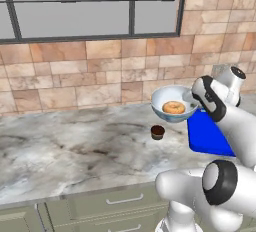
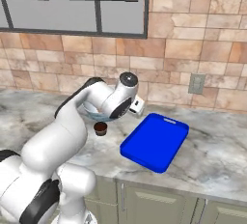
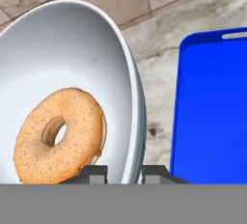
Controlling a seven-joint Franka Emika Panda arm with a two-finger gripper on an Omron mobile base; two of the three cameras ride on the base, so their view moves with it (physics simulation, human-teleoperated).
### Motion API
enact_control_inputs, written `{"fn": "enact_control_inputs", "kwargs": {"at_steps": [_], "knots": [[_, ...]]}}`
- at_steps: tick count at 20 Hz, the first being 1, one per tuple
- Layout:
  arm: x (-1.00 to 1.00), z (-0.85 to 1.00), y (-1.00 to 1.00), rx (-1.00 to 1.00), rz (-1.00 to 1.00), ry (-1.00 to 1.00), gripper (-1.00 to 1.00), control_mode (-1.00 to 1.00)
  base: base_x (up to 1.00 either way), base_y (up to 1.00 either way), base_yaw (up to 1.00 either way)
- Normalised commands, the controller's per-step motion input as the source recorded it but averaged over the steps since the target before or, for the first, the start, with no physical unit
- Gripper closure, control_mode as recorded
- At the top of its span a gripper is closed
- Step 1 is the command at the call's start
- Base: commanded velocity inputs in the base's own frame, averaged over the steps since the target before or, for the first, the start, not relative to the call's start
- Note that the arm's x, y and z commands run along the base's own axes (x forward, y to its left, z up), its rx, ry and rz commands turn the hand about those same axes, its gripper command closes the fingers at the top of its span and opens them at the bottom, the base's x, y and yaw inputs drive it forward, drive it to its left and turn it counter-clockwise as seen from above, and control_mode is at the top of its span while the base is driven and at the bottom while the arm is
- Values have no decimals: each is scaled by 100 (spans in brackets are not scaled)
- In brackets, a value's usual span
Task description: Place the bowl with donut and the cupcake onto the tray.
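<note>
My gripper (image 3: 124, 174) is shut on the right rim of the white bowl (image 3: 62, 59), with the rim pinched between the two fingertips. The bowl (image 1: 165, 98) hangs a little above the marble counter, just left of the blue tray (image 1: 207, 136). The golden donut (image 1: 174, 107) lies inside it, resting low against the bowl's side (image 3: 60, 133). The dark cupcake (image 1: 157, 132) stands on the counter in front of and below the bowl, apart from it. In the right base view my arm hides most of the bowl (image 2: 96, 115); the cupcake (image 2: 100, 129) and the bare tray (image 2: 154, 142) show plainly.
The tiled wall runs close behind the counter, with a window (image 1: 90, 13) above and an outlet (image 2: 196, 84) beyond the tray. Cabinet drawers (image 1: 125, 199) lie under the counter's front edge. Bare marble (image 1: 65, 146) stretches to the left.
</note>
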Motion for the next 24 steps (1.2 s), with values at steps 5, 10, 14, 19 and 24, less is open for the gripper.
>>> {"fn": "enact_control_inputs", "kwargs": {"at_steps": [5, 10, 14, 19, 24], "knots": [[7, -16, -100, 9, -8, -4, 100, -100, 0, 0, 0], [14, -35, -100, 12, -3, -5, 100, -100, 0, 0, 0], [25, -24, -93, 10, 0, -4, 100, -100, 0, 0, 0], [30, -15, -85, 8, 0, -3, 100, -100, 0, 0, 0], [11, -4, -40, 3, 0, -1, 100, -100, 0, 0, 0]]}}
